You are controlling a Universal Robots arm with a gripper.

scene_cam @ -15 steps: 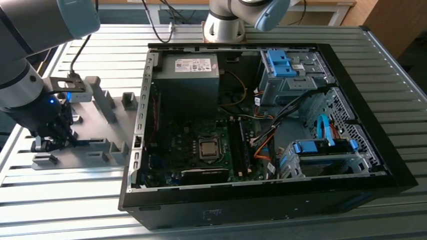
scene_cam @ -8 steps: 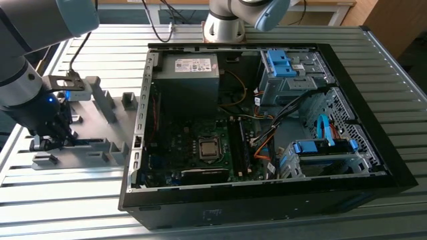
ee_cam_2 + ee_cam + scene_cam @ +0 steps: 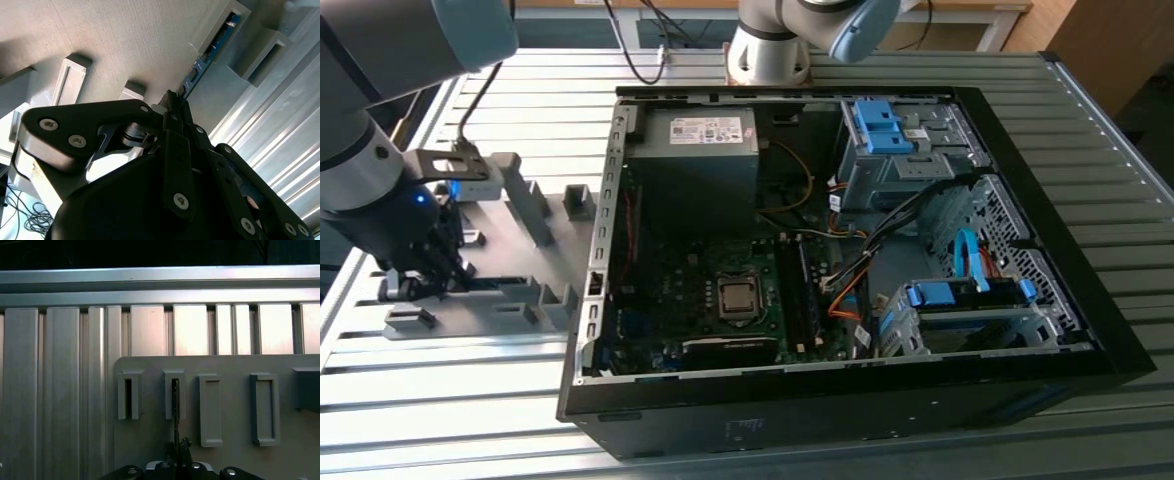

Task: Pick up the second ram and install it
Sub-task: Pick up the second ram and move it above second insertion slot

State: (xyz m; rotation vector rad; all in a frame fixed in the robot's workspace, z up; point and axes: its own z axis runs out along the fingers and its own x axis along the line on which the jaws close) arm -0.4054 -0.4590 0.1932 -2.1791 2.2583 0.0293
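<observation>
The jaws look pinched almost shut on the near end of the ram (image 3: 207,56), whose far end sits just ahead of them in a slot of the holder (image 3: 150,450). A skewed pull could wedge or bend it against the slot walls. The ram is a thin, flat blue strip on edge; the holder is matte grey plastic.

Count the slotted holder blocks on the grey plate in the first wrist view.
5, in one row: a narrow block, the next narrow block holding the ram, two wide blocks, and a block cut off by the frame edge. More may lie out of frame.
</observation>
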